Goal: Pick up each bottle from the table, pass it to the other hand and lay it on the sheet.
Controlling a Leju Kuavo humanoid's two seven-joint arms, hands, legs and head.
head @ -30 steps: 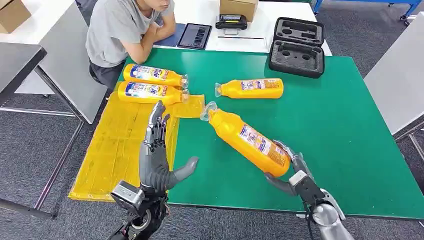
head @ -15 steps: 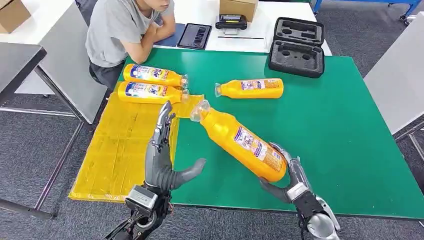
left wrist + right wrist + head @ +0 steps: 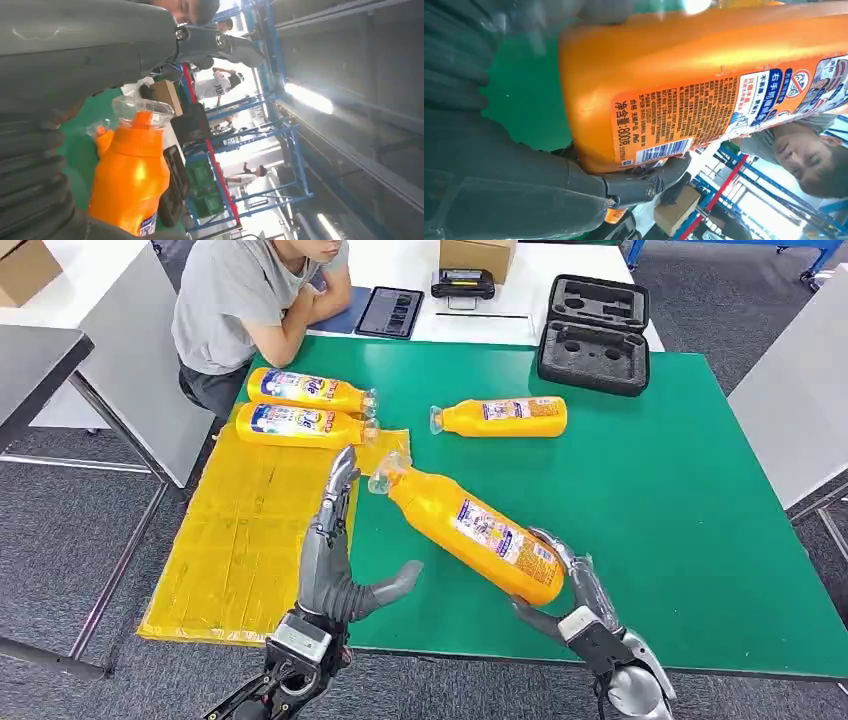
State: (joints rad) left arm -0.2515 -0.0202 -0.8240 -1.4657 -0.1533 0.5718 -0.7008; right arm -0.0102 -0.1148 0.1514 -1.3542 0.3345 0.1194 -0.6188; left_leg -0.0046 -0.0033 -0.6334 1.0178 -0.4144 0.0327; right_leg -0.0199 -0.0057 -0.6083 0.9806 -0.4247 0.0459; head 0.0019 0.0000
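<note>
My right hand [image 3: 565, 590] grips the base of an orange bottle [image 3: 465, 530] and holds it tilted above the green table [image 3: 680, 490], its clear cap pointing toward my left hand. The same orange bottle [image 3: 704, 85] shows close up in the right wrist view, with dark fingers [image 3: 649, 182] wrapped under it. My left hand [image 3: 335, 550] stands open, fingers straight up and thumb out, just left of the bottle's neck without touching it. The bottle's cap end [image 3: 132, 165] looms near in the left wrist view. Two bottles [image 3: 300, 408] lie on the yellow sheet [image 3: 240, 530]. A further bottle [image 3: 500, 417] lies on the table.
A person in a grey shirt [image 3: 250, 300] sits at the table's far left corner, arms resting near the sheet. A black foam case [image 3: 595, 335], a tablet [image 3: 390, 312] and a cardboard box [image 3: 477, 255] stand at the back. Other tables flank both sides.
My right hand has carried the bottle leftward, its cap now close to my left hand. My left hand has shifted right toward the bottle.
</note>
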